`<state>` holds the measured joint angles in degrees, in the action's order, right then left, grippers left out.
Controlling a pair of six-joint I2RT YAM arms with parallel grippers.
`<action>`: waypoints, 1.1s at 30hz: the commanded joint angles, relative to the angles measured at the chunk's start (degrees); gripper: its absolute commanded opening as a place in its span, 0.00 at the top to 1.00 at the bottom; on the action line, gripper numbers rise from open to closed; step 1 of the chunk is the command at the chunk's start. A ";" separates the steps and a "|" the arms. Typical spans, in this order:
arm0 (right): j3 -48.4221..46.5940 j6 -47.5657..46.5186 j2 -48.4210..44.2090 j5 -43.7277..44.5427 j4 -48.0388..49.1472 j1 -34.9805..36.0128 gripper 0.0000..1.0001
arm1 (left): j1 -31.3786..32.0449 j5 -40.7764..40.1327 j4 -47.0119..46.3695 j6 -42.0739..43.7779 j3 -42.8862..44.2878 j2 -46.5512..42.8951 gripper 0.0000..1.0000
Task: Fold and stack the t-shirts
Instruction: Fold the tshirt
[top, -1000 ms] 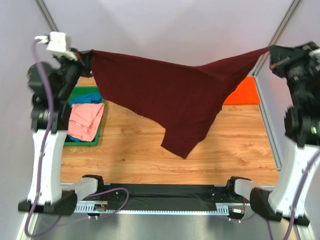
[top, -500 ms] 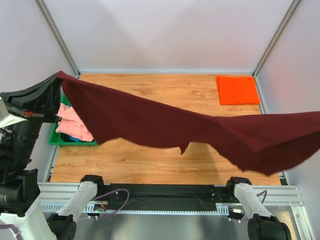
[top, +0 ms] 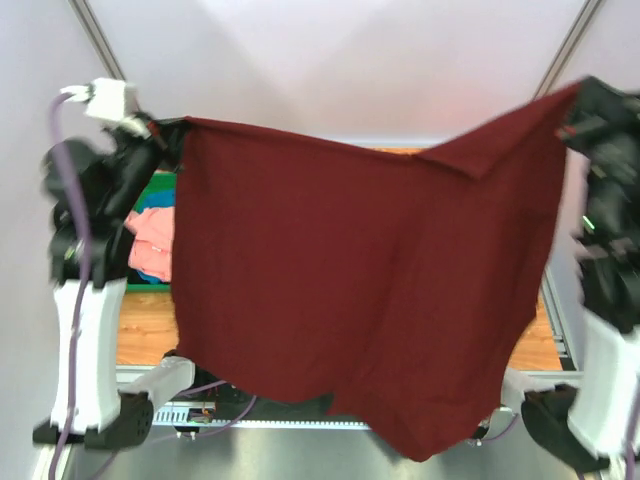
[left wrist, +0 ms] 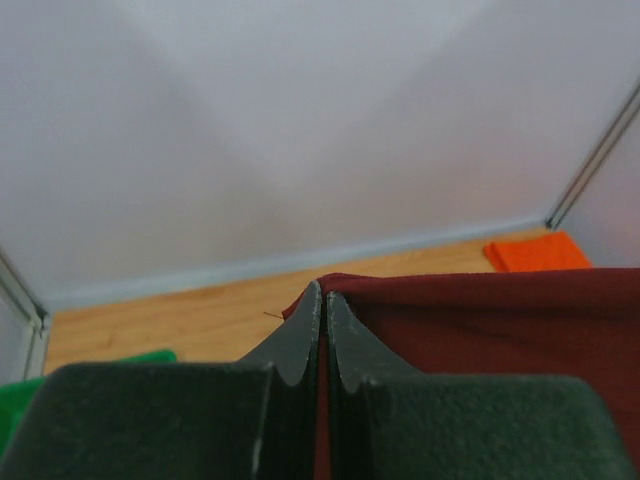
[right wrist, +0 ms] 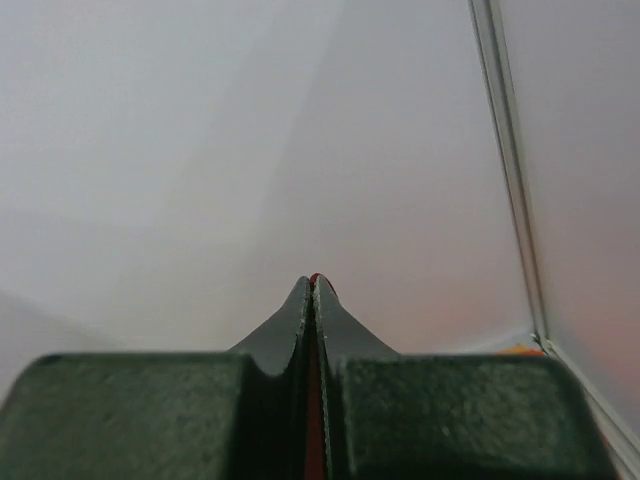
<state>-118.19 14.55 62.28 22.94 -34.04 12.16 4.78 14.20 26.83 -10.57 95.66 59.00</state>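
Observation:
A large dark maroon t-shirt [top: 350, 290] hangs spread wide in the air between my two arms, hiding most of the table. My left gripper [top: 178, 124] is shut on its upper left corner; in the left wrist view that gripper [left wrist: 323, 290] pinches maroon cloth [left wrist: 480, 320]. High at the right edge my right gripper [top: 572, 95] is shut on the other upper corner, and a sliver of maroon shows between its closed jaws [right wrist: 313, 282]. A folded orange t-shirt [left wrist: 535, 252] lies at the table's far right. A salmon-pink t-shirt [top: 150, 245] and a blue one [top: 160, 200] lie at left.
A green tray [top: 155, 185] at the left holds the pink and blue shirts. The wooden table [top: 140, 335] shows only at the left and at the right edge. Grey enclosure walls and metal posts [top: 95, 35] surround the space.
Both arms have swung the maroon shirt down and toward the back; from a high sweep half a second ago it now hangs flat and full-width toward the camera. Both grips have held.

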 commanded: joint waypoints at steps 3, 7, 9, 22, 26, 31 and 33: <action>9.19 -4.36 10.74 -5.40 9.87 -6.44 1.00 | -0.29 -5.05 -7.40 0.11 -3.55 11.03 1.00; 19.03 -0.84 14.70 -13.52 17.76 -8.65 1.00 | -0.29 -4.09 -8.19 1.86 -2.49 19.82 1.00; 23.24 0.12 16.37 -15.89 21.64 -8.73 1.00 | -0.38 -4.26 -10.81 2.65 -3.45 24.29 1.00; 35.75 6.20 25.43 -21.79 17.36 -11.64 1.00 | -3.72 4.36 -12.33 3.97 12.44 59.11 1.00; 35.39 7.77 26.14 -25.04 9.27 -11.64 1.00 | -3.72 0.75 -12.41 6.08 15.17 63.59 1.00; 37.15 10.50 25.26 -28.29 3.11 -13.29 1.00 | -3.81 -2.24 -12.94 8.89 14.65 65.80 1.00; 39.34 10.50 24.21 -28.74 2.75 -13.57 1.00 | -3.81 -3.21 -12.42 9.77 14.38 65.98 1.00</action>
<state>-80.95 23.14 88.88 -3.62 -27.75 -0.01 1.45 13.47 16.84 -4.54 108.03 124.62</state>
